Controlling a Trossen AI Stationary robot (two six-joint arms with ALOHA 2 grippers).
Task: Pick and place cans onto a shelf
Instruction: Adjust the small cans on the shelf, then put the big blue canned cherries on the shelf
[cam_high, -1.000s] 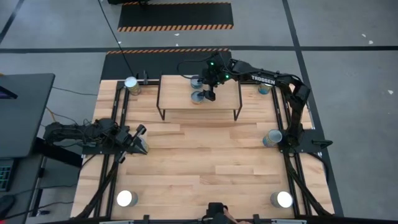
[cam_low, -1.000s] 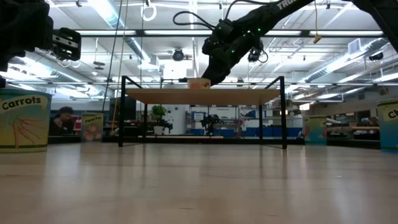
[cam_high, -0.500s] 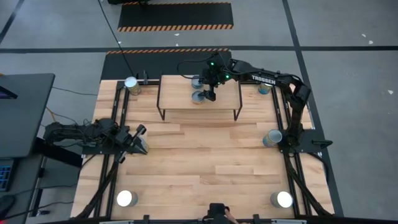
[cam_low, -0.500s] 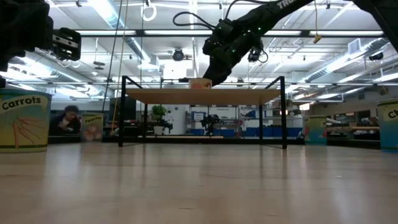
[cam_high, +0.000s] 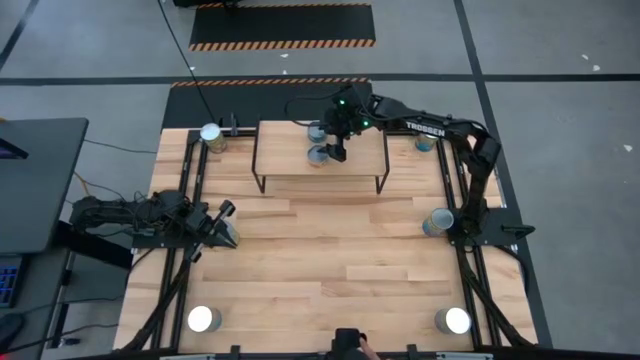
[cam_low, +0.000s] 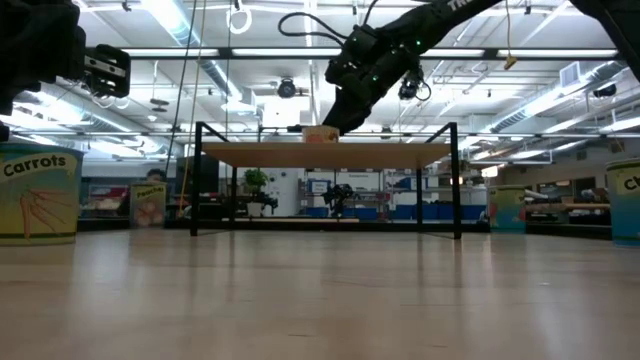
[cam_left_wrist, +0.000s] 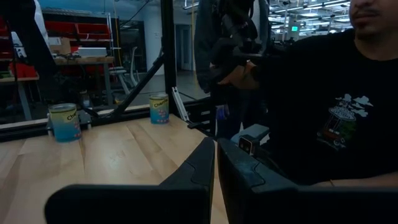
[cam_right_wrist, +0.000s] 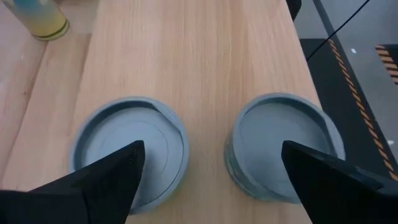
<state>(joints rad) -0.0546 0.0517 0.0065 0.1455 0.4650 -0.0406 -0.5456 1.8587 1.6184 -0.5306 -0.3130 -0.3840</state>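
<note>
The shelf (cam_high: 300, 160) stands at the table's far middle, a light board on black wire legs. Two cans with blue-grey tops stand on it side by side, one (cam_right_wrist: 130, 149) on the left and the other (cam_right_wrist: 283, 143) on the right of the right wrist view. My right gripper (cam_right_wrist: 211, 180) hovers open just above them, slanting down, one finger over each can; it also shows over the shelf (cam_high: 338, 150). My left gripper (cam_left_wrist: 216, 165) is shut and level at the table's left edge (cam_high: 224, 222), close to a can.
Silver-topped cans stand near the table's corners and side edges: far left (cam_high: 211, 135), left, far right (cam_high: 425, 143), right (cam_high: 438, 221), near left (cam_high: 203, 318), near right (cam_high: 456, 320). A person in a dark shirt (cam_left_wrist: 323, 112) stands beyond the table's near edge. The table's middle is bare wood.
</note>
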